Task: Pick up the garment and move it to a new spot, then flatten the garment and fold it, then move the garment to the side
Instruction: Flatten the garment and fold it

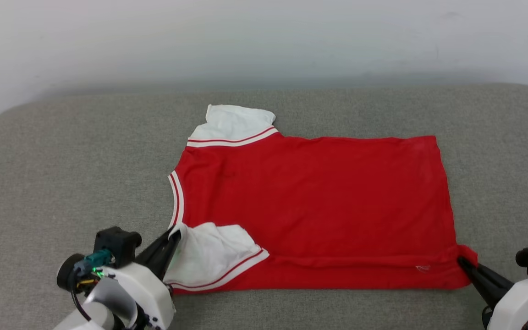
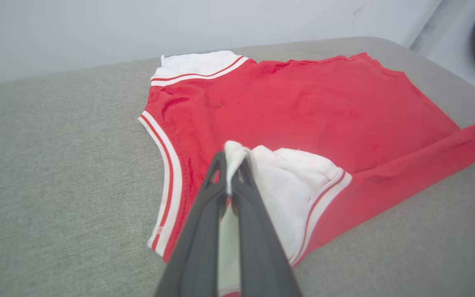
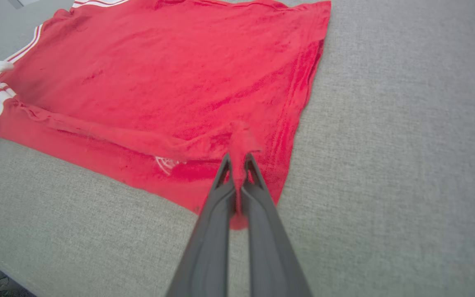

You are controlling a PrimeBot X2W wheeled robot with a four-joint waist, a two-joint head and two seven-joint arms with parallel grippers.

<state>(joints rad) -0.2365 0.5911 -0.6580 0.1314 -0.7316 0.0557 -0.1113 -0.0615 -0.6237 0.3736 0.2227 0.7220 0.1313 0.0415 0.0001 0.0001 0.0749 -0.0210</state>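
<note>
Across the middle of the grey surface (image 1: 62, 183) the red shirt (image 1: 314, 201) lies spread flat, neck toward the left side and hem (image 1: 445, 192) toward the right. Its far sleeve (image 1: 236, 121) points to the far edge, white with striped trim, partly folded on itself. The near sleeve (image 1: 209, 256) is bunched and turned in over the red body at the shirt's near left corner.

At that corner the left gripper (image 1: 174, 240) is clamped on a pinch of the white sleeve cloth, fingers pressed together with fabric standing up between the tips. The right gripper (image 1: 463, 263) is clamped on the shirt's near right corner, where a small peak of red cloth rises between its closed fingers. A low ridge (image 1: 360, 262) of doubled cloth runs along the near side between the two grips.

The striped neck trim (image 1: 175, 197) curves along the left edge of the shirt. A wide stretch of bare surface lies to the left of it, out to the rounded far left corner. A bare stretch also runs right of the hem, and a band lies between the shirt's far edge and the surface's far edge under the pale wall (image 1: 245, 41). The strip along the near edge is narrow, and both arms reach in over it.
</note>
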